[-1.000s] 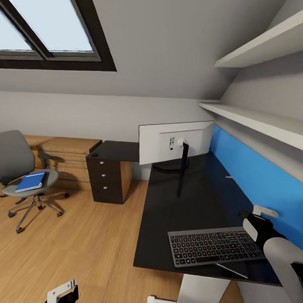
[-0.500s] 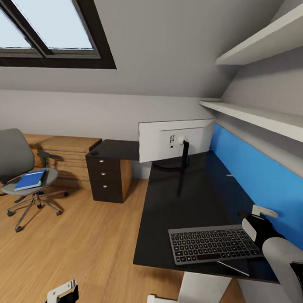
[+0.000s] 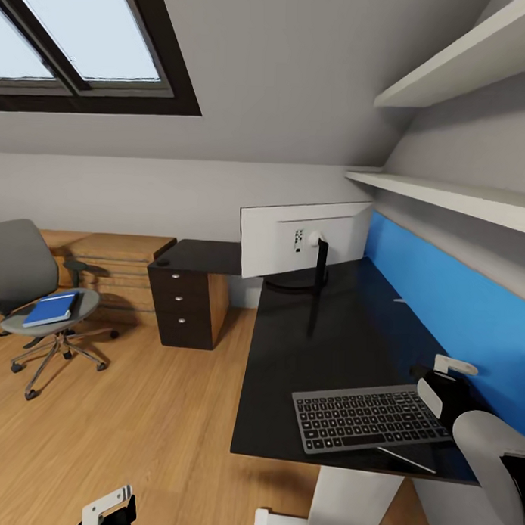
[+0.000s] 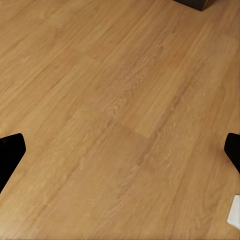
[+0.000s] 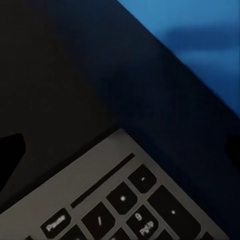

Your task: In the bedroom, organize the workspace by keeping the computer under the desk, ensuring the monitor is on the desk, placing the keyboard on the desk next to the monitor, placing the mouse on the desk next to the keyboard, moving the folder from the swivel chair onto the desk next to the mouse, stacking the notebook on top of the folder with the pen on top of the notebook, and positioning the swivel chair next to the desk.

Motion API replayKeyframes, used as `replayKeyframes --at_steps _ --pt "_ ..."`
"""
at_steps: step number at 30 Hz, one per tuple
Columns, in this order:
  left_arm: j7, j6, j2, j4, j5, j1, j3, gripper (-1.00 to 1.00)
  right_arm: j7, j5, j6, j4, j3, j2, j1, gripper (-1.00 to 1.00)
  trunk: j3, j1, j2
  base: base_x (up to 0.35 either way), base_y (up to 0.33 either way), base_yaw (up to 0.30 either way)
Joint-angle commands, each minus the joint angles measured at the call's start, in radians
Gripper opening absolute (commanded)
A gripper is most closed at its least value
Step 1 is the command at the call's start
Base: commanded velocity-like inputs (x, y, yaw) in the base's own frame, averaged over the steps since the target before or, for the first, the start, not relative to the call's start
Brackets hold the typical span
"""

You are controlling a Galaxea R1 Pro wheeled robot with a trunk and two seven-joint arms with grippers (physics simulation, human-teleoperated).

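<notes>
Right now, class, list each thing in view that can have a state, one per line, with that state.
monitor: upright on the desk, white back showing.
keyboard: flat on the desk, near its front edge.
pen: lying on the desk beside the keyboard.
folder: closed, flat on the swivel chair seat.
cabinet: drawers shut.
left claw: open over bare floor.
right claw: open, beside the keyboard.

the right gripper (image 3: 440,378) hides the keyboard's (image 3: 367,419) far corner, the swivel chair (image 3: 30,300) is cut by the edge, and the monitor's (image 3: 305,237) screen faces away.
</notes>
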Motion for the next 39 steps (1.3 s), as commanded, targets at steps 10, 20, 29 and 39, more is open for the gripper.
replayKeyframes --at_steps 10,20,29,39 --pt "0.002 -0.003 0.001 0.002 0.011 0.000 -0.002 1.00 -0.004 0.002 0.007 -0.003 -0.001 0.000 0.000 1.00 -0.007 0.008 -0.015 0.000 0.000 0.000" --pt "-0.002 -0.005 0.001 0.023 0.010 0.000 -0.005 1.00 -0.003 0.002 0.008 -0.003 0.000 0.000 0.000 1.00 -0.007 0.008 -0.015 0.087 0.000 0.000" --pt "-0.003 -0.003 0.000 0.014 0.009 0.000 -0.008 1.00 0.028 0.000 0.006 -0.035 -0.003 -0.002 0.000 1.00 -0.007 0.008 -0.015 0.046 0.000 0.000" --pt "0.002 0.613 -0.001 -0.571 0.100 0.000 0.032 1.00 0.068 -0.001 0.008 -0.071 -0.004 -0.002 0.000 1.00 -0.007 0.008 -0.015 0.001 0.000 0.000"
